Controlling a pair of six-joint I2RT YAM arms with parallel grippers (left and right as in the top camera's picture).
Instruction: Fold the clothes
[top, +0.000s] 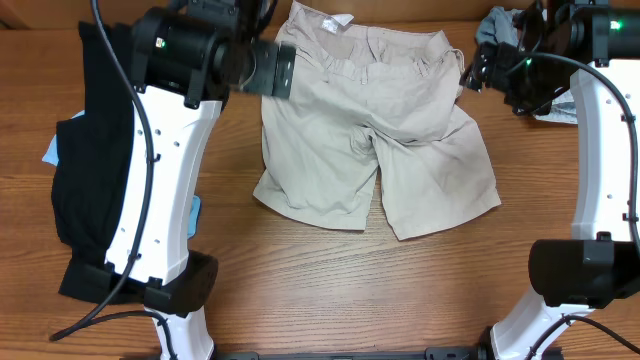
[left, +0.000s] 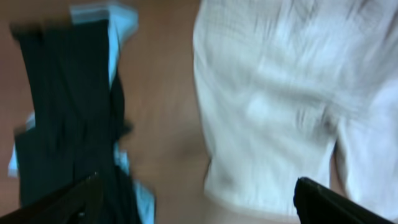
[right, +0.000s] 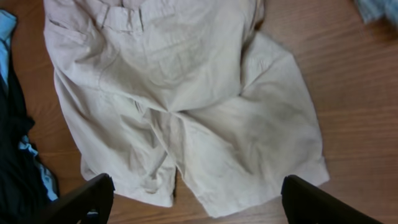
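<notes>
shorts laid out flat, both grippers open above them

you have the khaki shorts (top: 375, 140) spread on the table (top: 330, 290) in the upper middle of the overhead frame. the waistband is at the top and the legs point to the lower edge. that layout probably gives you two free waist corners to pinch.

the left gripper (left: 198, 186) hovers by the upper left corner of the shorts. its jaws are wide apart and hold nothing. the right gripper (right: 196, 186) sits off the upper right corner with its jaws also spread and empty.

the black garment (top: 95, 150) lies at the left edge, apart from the shorts. a grey garment (top: 497, 25) waits at the upper right.

the cloth is pale, thin and creased. a white label shows at the waist, and the right-hand leg fans out wider.
</notes>
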